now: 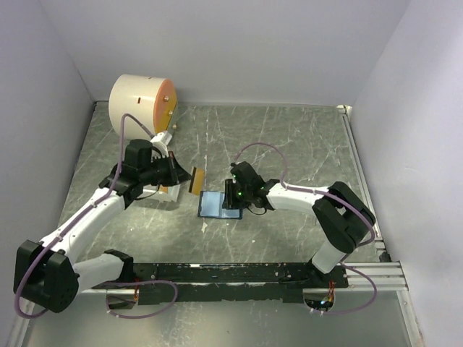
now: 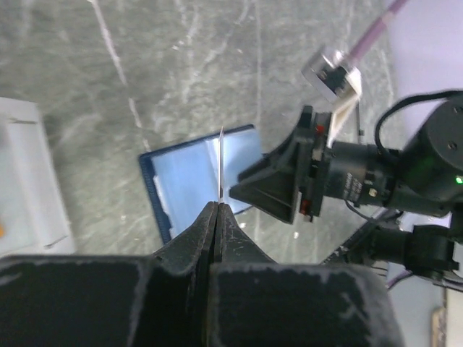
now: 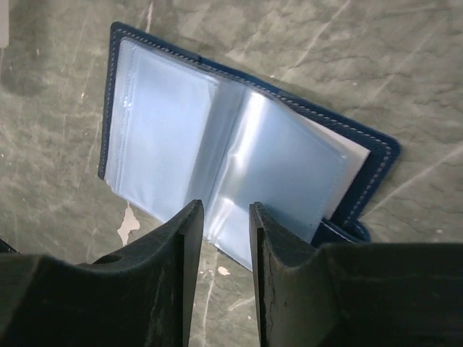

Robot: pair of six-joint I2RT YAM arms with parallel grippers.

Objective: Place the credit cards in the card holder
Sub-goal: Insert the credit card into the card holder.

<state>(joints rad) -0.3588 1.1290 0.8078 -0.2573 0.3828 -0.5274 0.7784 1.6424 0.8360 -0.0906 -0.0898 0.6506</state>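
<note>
The left hand (image 2: 217, 211) is clenched on the orange card (image 1: 196, 181), which is held upright in the air, up and to the left of the holder. The right hand (image 3: 223, 217) is at the holder's right side, fingers parted with a gap, low over the clear pockets; whether they touch the plastic I cannot tell. The holder lies open on the counter (image 3: 347, 65), pockets up. A white tray (image 2: 25, 181) sits farther left of the holder.

Navy card holder (image 3: 239, 152), orange-yellow credit card (image 1: 195, 182), grey white-veined table (image 1: 289, 137).
</note>
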